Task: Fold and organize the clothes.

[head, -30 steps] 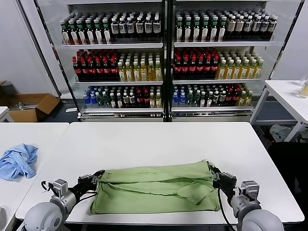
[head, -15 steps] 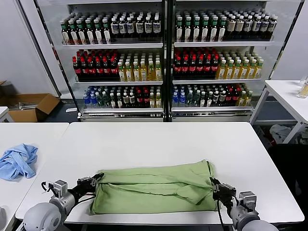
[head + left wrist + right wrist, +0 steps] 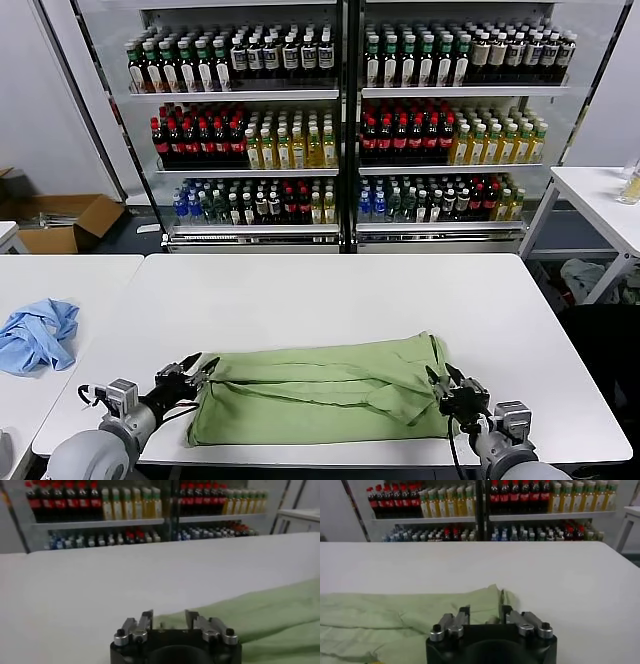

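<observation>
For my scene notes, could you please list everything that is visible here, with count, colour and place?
soft light green folded shirt: one, light green, near edge of the middle table
white rectangular table: one, white, centre, under the shirt
crumpled light blue garment: one, light blue, on the side table at left
glass-fronted drink shelves: two units, bottles in dark, red, yellow and blue rows, behind the table
brown cardboard box: one, brown, floor at far left
left gripper: one, black, open, at the shirt's left end
right gripper: one, black, open, at the shirt's right end
</observation>
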{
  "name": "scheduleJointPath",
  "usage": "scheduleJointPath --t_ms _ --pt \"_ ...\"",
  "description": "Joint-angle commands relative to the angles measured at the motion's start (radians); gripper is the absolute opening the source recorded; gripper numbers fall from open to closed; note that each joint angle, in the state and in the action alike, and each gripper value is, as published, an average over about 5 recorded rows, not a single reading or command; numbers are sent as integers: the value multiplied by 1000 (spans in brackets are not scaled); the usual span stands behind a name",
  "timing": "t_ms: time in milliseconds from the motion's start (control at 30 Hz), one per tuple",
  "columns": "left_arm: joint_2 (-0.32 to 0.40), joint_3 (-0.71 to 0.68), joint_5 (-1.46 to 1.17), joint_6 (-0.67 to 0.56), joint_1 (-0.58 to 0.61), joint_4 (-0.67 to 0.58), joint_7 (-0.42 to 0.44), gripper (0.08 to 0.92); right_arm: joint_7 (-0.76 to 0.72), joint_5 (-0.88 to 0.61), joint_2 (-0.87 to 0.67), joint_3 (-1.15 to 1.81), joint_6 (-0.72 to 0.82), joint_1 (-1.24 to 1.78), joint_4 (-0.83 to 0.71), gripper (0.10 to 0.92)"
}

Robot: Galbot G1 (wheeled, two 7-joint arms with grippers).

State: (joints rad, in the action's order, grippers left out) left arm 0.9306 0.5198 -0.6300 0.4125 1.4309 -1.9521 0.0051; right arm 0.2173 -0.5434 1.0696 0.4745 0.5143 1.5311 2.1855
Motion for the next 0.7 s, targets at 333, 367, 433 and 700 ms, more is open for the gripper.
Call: scheduleJointPath --t_ms 333,367,433,700 --pt "139 -111 -99 10 55 -80 -474 788 11 41 5 -26 -11 -1 -11 811" --pt "142 -114 -99 11 50 -75 -474 805 11 42 5 -28 -11 -2 -13 815" --pt "148 -119 -102 13 34 -62 -476 817 11 46 7 -34 -11 -4 -15 821" --pt "162 -132 -123 14 14 -45 -479 758 14 50 10 -31 -11 -1 -13 823"
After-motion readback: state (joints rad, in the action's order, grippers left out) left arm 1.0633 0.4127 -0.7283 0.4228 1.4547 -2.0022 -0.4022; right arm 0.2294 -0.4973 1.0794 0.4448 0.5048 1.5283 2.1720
